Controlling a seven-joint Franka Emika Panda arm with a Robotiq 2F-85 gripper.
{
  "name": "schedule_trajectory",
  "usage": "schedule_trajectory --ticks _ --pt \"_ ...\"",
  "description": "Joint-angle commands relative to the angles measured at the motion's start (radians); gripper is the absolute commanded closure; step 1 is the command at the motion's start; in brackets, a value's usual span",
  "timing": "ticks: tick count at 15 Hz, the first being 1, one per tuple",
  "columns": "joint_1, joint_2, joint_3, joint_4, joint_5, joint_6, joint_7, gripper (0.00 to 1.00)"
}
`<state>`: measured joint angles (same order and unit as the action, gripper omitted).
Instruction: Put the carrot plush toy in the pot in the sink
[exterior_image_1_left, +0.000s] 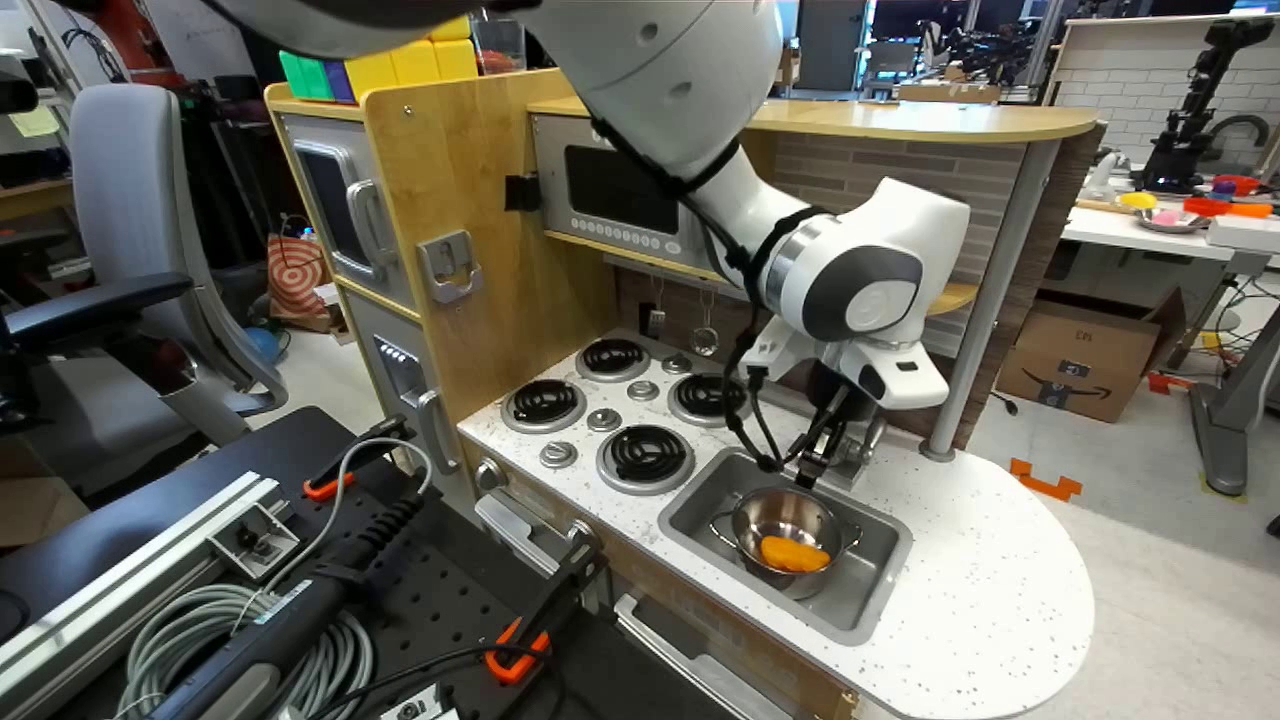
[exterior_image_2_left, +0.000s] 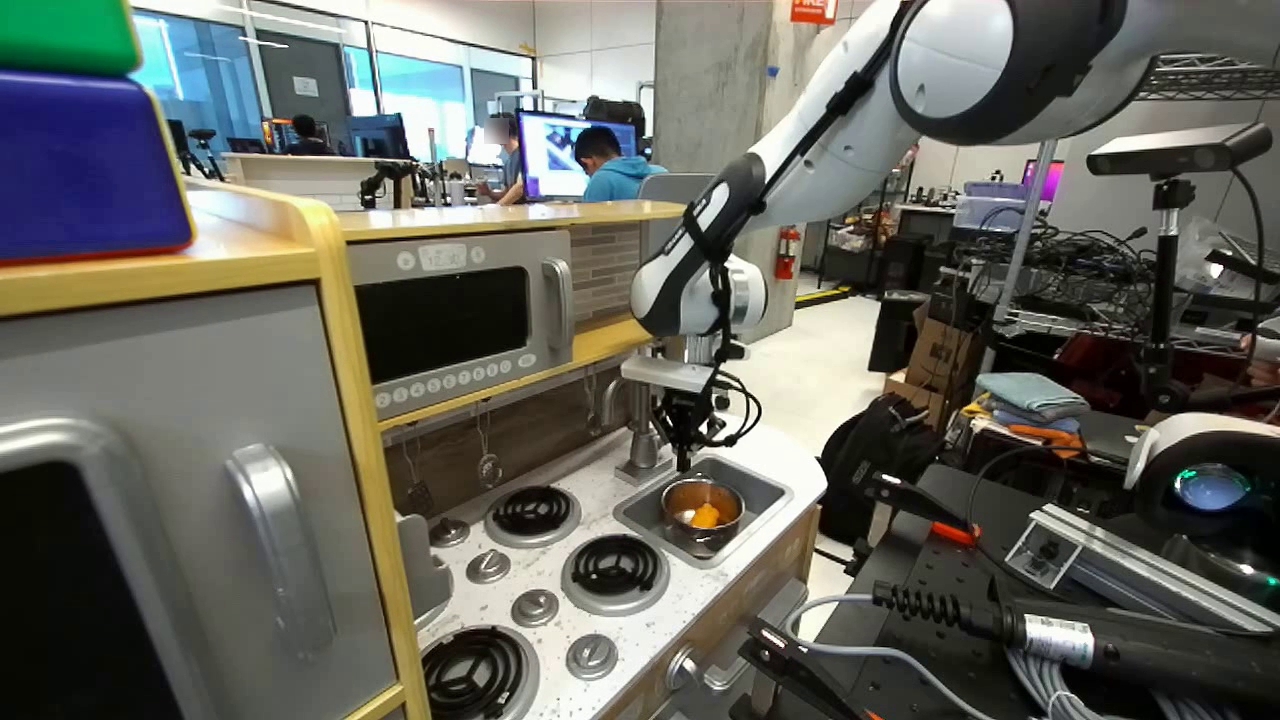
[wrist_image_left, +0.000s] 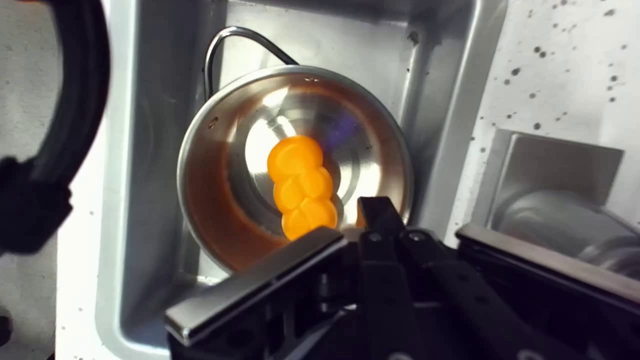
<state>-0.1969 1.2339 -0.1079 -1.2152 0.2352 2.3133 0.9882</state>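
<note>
White speckled toy-kitchen worktop (exterior_image_1_left: 1000, 590), rectangular stainless-steel sink (exterior_image_1_left: 862, 575) set in it. Orange lumpy carrot plush toy (wrist_image_left: 301, 187) lies inside the round shiny silver metal pot (wrist_image_left: 345, 125) in the sink, below the black two-fingered tool (wrist_image_left: 382, 214), not touching. Fingers together, nothing held. Tips above the pot, near its rim on the side of the silver curved faucet (exterior_image_2_left: 642, 440). Bare sink floor shows beside the pot.

Bent arm (exterior_image_1_left: 690, 95), closed claw (wrist_image_left: 381, 206) downward
</note>
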Motion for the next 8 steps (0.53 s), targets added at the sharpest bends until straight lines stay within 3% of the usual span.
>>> schedule_trajectory --ticks 1,8 --pt "-0.038 -0.175 0.040 -0.136 0.007 -0.101 -0.121 1.00" --pt "-0.011 -0.329 -0.021 -0.266 -0.019 -0.354 -0.324 1.00"
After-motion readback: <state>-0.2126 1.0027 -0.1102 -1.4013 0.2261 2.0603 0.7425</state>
